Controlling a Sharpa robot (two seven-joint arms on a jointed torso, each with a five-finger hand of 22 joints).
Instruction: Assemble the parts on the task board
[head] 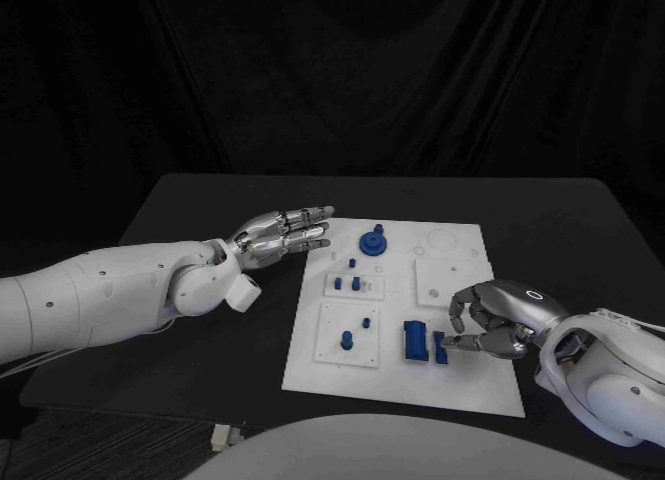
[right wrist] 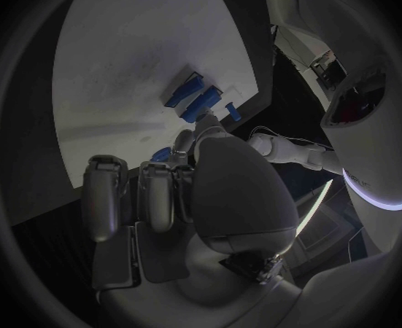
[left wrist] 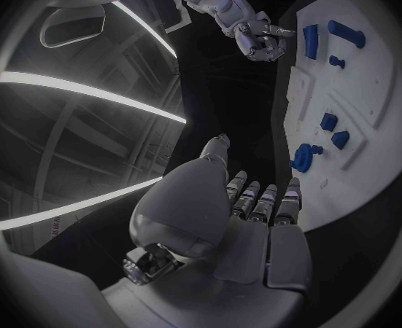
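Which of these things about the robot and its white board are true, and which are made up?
1. The left hand holds a blue part. False: it holds nothing, fingers apart, beside the task board.
2. The right hand is at a small blue part on the board's near side. True.
3. The round blue part lies off the board. False: it sits on the board.
4. The table is black. True.

Black curtain (head: 390, 80) behind black table (head: 213, 335); floor perhaps dark.
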